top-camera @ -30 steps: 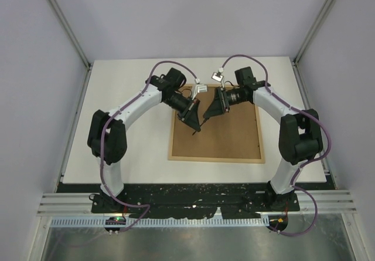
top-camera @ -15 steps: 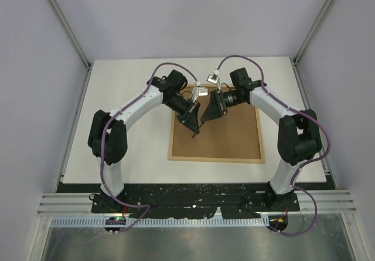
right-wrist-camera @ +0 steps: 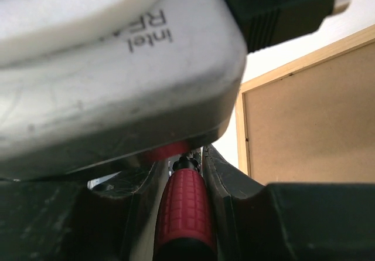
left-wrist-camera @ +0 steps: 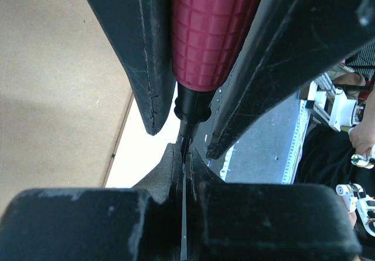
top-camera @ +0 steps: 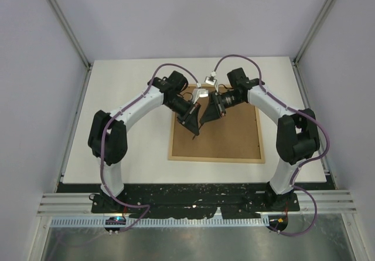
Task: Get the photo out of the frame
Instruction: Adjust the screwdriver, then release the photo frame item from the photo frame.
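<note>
The frame [top-camera: 225, 143] lies face down on the white table, its brown fibreboard back [left-wrist-camera: 53, 85] up and its light-wood edge [right-wrist-camera: 241, 133] showing. The photo is hidden. Both grippers meet over the frame's far left part. My right gripper [right-wrist-camera: 193, 155] is part open around the red ribbed handle [right-wrist-camera: 184, 205] of a hand tool. My left gripper [left-wrist-camera: 183, 155] is shut on that tool's thin metal blade, just below the handle [left-wrist-camera: 208, 32]. In the top view the left gripper [top-camera: 196, 127] and the right gripper [top-camera: 206, 118] nearly touch.
The white table [top-camera: 129, 102] extends to the left of and behind the frame. Grey walls and metal posts enclose the table. The black base rail [top-camera: 193, 193] runs along the near edge. The left wrist camera housing [right-wrist-camera: 105, 67] fills the top of the right wrist view.
The right arm has moved left towards the left gripper, so the two grippers now stand closer together over the frame. The left arm has shifted only slightly.
</note>
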{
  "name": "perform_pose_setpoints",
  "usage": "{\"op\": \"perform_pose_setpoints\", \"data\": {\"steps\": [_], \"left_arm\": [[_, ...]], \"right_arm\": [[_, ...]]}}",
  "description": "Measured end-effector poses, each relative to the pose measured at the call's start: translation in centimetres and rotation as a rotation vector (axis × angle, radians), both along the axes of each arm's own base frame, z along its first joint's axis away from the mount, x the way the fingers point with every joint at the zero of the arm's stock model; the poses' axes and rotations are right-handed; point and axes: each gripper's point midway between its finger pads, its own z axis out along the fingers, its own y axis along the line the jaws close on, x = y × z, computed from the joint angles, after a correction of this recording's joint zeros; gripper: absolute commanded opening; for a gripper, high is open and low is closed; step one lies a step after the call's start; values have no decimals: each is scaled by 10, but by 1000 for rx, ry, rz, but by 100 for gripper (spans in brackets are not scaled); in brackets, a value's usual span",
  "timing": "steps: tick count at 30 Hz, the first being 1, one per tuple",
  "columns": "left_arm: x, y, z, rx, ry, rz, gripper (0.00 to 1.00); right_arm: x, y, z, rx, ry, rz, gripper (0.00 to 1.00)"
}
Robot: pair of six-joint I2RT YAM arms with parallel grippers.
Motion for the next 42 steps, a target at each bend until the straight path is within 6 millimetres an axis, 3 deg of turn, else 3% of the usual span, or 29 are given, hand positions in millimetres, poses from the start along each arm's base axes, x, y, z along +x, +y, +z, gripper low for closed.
{"op": "perform_pose_setpoints", "data": {"steps": [7, 11, 14, 17, 20, 23, 30, 33, 37, 42], "left_arm": [[-2, 2, -1, 10, 3, -2, 0], [-4, 4, -1, 17, 14, -4, 0], [-5, 5, -2, 21, 16, -9, 0], [-6, 6, -2, 22, 17, -12, 1], [-6, 7, -2, 24, 19, -12, 33], [0, 10, -2, 26, 10, 6, 52], [39, 40, 1, 30, -29, 130, 68], [72, 66, 8, 40, -90, 250, 70], [119, 100, 6, 86, -142, 429, 70], [174, 120, -28, 187, -141, 590, 70]], "right_arm": [[-5, -2, -2, -16, -9, 22, 36], [-8, -2, -4, -21, -19, 34, 27], [-10, -1, -6, -25, -20, 42, 8], [-10, -1, -6, -23, -25, 47, 8], [-11, 0, -6, -22, -26, 50, 8], [-15, 1, -5, -25, -13, 58, 8], [-7, -3, -7, -30, 2, -6, 8], [13, -15, -14, -62, 37, -111, 8], [56, -29, -20, -88, 41, -278, 8], [132, -33, -32, -57, 60, -454, 8]]}}
